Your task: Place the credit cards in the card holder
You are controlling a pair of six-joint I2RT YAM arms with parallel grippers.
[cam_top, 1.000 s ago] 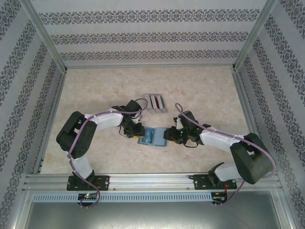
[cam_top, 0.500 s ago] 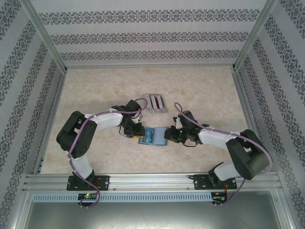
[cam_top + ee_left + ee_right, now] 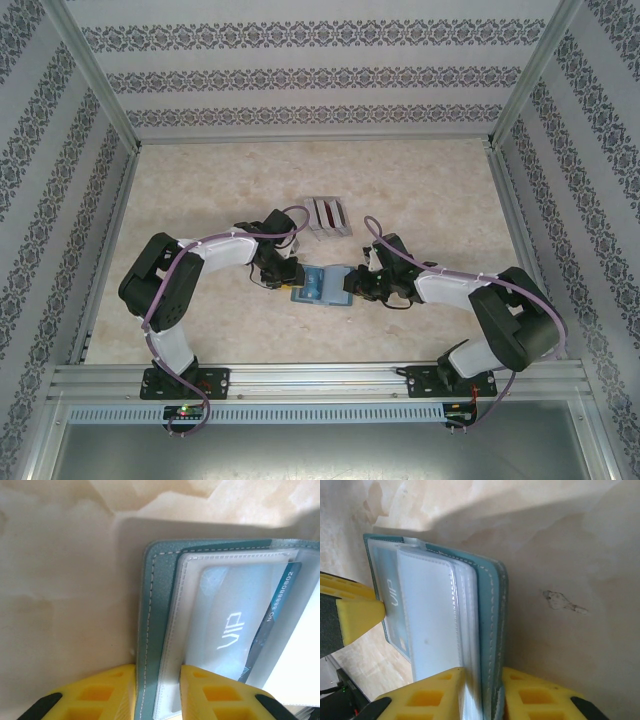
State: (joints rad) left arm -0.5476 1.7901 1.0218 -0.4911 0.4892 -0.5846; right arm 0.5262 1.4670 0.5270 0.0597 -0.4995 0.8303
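Observation:
The teal card holder (image 3: pixel 320 287) lies open at the table's middle, held between both grippers. My left gripper (image 3: pixel 291 276) is shut on its left cover and clear sleeve edge (image 3: pixel 152 605). In the left wrist view a card marked VIP (image 3: pixel 230 630) sits inside a clear pocket. My right gripper (image 3: pixel 356 283) is shut on the holder's right cover and sleeves (image 3: pixel 487 595). The left gripper's yellow finger (image 3: pixel 355 615) shows at the holder's far side in the right wrist view. Grey credit cards with dark reddish stripes (image 3: pixel 330 215) lie just beyond the holder, apart from both grippers.
The beige marbled tabletop (image 3: pixel 200 190) is walled by patterned panels and metal frame posts (image 3: pixel 110 110). A small scuff mark (image 3: pixel 562 602) lies on the surface right of the holder. Both arms bend inward toward the centre.
The right arm's elbow and forearm have drawn a little left toward the holder. The left arm and the cards stay where they were.

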